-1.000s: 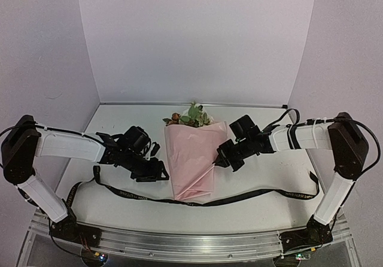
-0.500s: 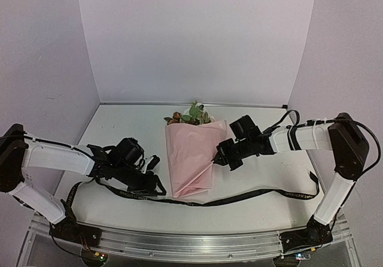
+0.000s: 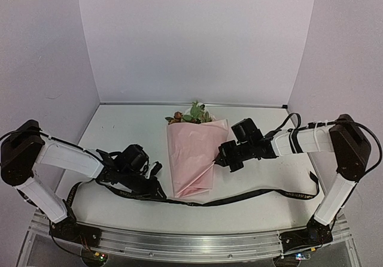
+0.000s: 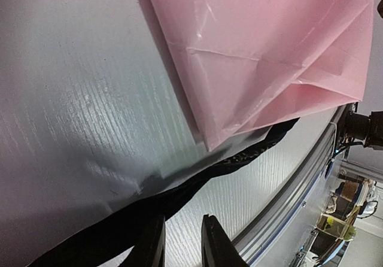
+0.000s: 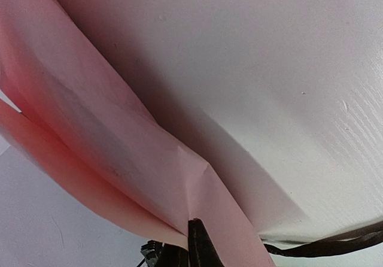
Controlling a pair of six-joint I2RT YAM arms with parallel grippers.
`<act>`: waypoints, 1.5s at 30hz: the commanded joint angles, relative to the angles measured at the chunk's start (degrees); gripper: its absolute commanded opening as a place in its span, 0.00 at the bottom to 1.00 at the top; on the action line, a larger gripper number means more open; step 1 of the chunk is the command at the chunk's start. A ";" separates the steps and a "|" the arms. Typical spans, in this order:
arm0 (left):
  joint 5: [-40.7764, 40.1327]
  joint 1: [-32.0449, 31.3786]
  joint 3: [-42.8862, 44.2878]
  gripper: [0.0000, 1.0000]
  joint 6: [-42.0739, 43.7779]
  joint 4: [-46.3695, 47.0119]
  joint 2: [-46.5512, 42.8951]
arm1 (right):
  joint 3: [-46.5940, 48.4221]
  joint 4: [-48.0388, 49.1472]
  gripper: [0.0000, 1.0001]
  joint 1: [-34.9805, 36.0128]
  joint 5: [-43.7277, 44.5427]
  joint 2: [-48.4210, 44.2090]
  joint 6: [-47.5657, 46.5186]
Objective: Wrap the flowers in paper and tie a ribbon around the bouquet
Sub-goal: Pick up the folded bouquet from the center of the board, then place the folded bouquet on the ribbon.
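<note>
The ribbon (image 4: 245,152) lettering is unreadable. Left fingers (image 4: 210,246) stand slightly apart, right fingers (image 5: 197,243) pinch the paper (image 3: 191,153); only the top view shows flowers (image 3: 191,114).

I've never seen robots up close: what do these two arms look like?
Each arm has white tubular sections between bulky black joints. The left gripper and right gripper are black. Thin black cables loop along them.

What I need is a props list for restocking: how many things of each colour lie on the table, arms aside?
Pink: 1, the paper
Black: 1, the ribbon
Green with dusty pink: 1, the flowers
Total: 3
</note>
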 commanded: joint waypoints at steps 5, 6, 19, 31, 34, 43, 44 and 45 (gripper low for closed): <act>-5.20 -0.22 0.65 0.12 -0.73 -0.68 2.88 | -1.92 4.56 0.00 1.12 2.86 -3.82 4.10; -5.88 -0.22 0.90 0.10 -0.77 -1.27 3.31 | -2.04 4.83 0.00 1.19 2.96 -3.96 4.31; -12.27 2.69 3.08 0.04 -4.38 -5.53 7.08 | -4.75 6.47 0.00 2.96 3.55 -6.36 6.21; -6.50 10.03 5.93 0.05 -4.23 -2.21 12.13 | -7.77 10.50 0.00 5.05 3.86 -5.46 7.64; -5.96 11.22 7.28 0.05 -3.95 -2.52 13.35 | -8.21 11.20 0.00 5.20 3.72 -5.22 7.87; -3.13 16.21 9.48 0.05 -4.24 -1.22 17.38 | -10.26 13.08 0.00 5.59 2.01 -4.83 6.94; -2.92 16.52 9.98 0.05 -4.07 -1.25 17.95 | -10.51 13.18 0.00 5.67 1.81 -4.94 6.77; -2.80 16.77 10.45 0.05 -3.84 -1.31 18.53 | -10.79 13.27 0.00 5.71 1.53 -5.03 6.44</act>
